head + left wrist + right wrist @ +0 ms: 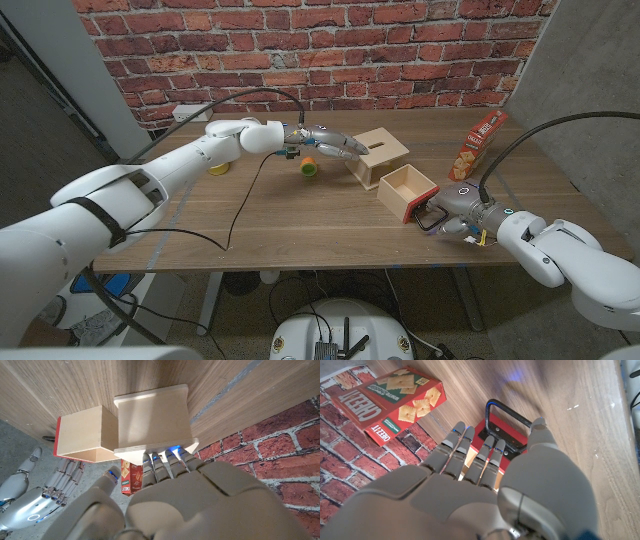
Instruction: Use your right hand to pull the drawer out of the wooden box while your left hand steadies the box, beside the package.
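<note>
A green cup [309, 167] lying on its side and a yellow object [218, 167] are seen on the wooden table [300, 225], backed by a brick wall [300, 50].

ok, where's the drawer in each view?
Head view: the drawer sits right of centre, out of the wooden box, open side up.
Left wrist view: drawer at left-centre, red front at its far left.
Right wrist view: only its red front and black handle show, centre.
Shared landmark: the cracker package.
</note>
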